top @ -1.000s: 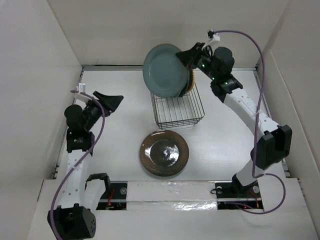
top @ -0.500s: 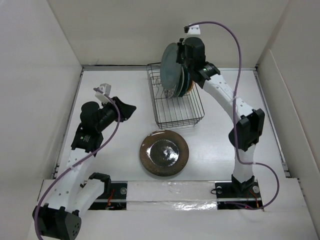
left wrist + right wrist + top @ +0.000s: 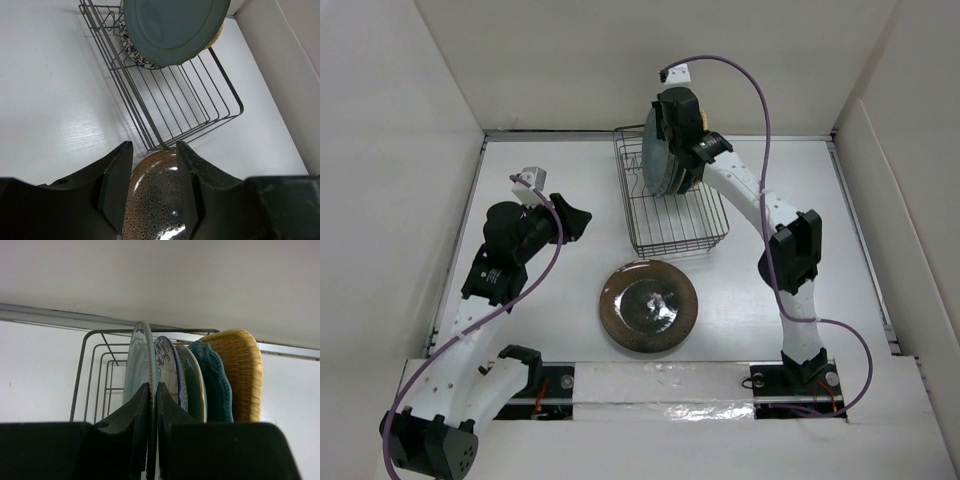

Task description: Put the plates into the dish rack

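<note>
Brown plate [image 3: 648, 307] lies flat at 6 o'clock of the dish rack [image 3: 680, 246], the last one not yet racked. Left gripper [image 3: 153, 147] waits open at the rack's 9 o'clock. Right gripper [image 3: 151, 390] pinches a pale plate [image 3: 172, 25] upright at the rack's 12 o'clock end; letting go looks next.

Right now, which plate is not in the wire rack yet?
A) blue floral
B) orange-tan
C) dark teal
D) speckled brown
D: the brown plate lies flat on the table outside the dish rack, while the other three stand on edge inside it.
</note>
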`<state>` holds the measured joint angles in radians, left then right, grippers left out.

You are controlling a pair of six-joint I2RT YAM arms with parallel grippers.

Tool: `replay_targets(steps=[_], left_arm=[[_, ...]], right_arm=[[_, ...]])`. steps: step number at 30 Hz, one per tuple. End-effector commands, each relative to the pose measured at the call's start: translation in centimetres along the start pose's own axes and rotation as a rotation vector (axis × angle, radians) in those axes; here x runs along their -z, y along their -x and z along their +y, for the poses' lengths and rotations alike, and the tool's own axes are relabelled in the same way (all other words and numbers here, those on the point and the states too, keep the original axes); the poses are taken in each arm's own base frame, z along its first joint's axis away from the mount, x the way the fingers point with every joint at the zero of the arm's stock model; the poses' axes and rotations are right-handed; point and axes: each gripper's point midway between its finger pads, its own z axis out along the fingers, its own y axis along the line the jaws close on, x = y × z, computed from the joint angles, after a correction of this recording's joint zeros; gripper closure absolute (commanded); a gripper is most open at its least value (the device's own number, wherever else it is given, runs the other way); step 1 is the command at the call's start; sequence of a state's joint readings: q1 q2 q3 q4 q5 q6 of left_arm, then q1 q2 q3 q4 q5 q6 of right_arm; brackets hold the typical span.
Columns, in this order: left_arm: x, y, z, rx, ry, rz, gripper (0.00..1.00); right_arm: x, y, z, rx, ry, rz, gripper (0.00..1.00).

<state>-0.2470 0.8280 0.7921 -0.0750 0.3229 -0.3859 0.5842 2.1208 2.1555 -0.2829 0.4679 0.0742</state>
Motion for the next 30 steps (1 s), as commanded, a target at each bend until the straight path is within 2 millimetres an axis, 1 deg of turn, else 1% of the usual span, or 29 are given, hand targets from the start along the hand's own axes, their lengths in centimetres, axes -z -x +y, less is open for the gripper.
replay_targets(steps=[1,2,4,6,7,8,10,13,14,15,18,23,24,27,28,29,30], left_arm=[[0.2,1.8,-0.6,-0.035,-0.005,-0.052,0.63],[0.2,1.9,-0.6,-0.036,-0.005,-0.053,0.63],[0.1,1.7,-0.6,-0.034,-0.007,-0.046,0.63],[0.0,1.7,-0.6,-0.033,-0.008,-0.045,0.63],[-0.1,1.7,-0.5,-0.032,-0.006,-0.043,0.63],[-0.1,1.6,-0.5,-0.031,-0.005,-0.042,0.63],[-0.1,1.5,-0.4,-0.031,-0.003,-0.040,0.63],[-0.2,1.5,-0.2,-0.029,0.006,-0.037,0.62],[-0.2,1.4,-0.2,-0.028,0.005,-0.035,0.62],[-0.3,1.4,-0.2,-0.028,0.005,-0.035,0.62],[-0.3,1.4,-0.2,-0.028,0.005,-0.035,0.62],[-0.4,1.4,-0.2,-0.027,0.005,-0.030,0.62],[-0.4,1.4,-0.2,-0.027,0.007,-0.030,0.62],[-0.6,1.1,0.4,-0.023,0.032,-0.025,0.62],[-0.6,1.3,0.6,-0.023,0.044,-0.031,0.62],[-0.6,1.1,0.8,-0.021,0.051,-0.027,0.62],[-0.7,1.1,0.9,-0.020,0.058,-0.026,0.61]], right_arm=[[2.2,8.8,-0.6,-0.066,-0.053,-0.238,1.00],[2.4,9.2,-0.7,-0.053,-0.053,-0.248,1.00],[3.2,11.2,-1.1,-0.057,-0.055,-0.287,1.00],[3.7,12.2,-1.4,-0.057,-0.060,-0.301,1.00],[4.2,13.1,-1.5,-0.062,-0.060,-0.319,1.00],[4.3,13.4,-1.5,-0.064,-0.055,-0.325,1.00],[4.2,13.2,-1.3,-0.069,-0.045,-0.318,1.00],[3.5,12.0,-1.1,-0.057,-0.049,-0.294,1.00],[3.0,11.1,-0.8,-0.050,-0.046,-0.278,1.00],[2.6,10.8,-1.3,-0.053,-0.052,-0.273,1.00],[1.7,9.3,-0.9,-0.046,-0.049,-0.249,1.00],[0.4,7.5,-0.1,-0.017,-0.031,-0.221,1.00],[0.0,6.9,0.1,-0.008,-0.029,-0.210,1.00],[-0.7,5.6,0.5,0.011,-0.015,-0.193,1.00],[-1.0,4.6,0.7,0.018,-0.013,-0.175,1.00],[-1.3,4.0,0.9,0.021,-0.006,-0.167,1.00],[-1.4,3.8,1.0,0.020,-0.001,-0.172,1.00]])
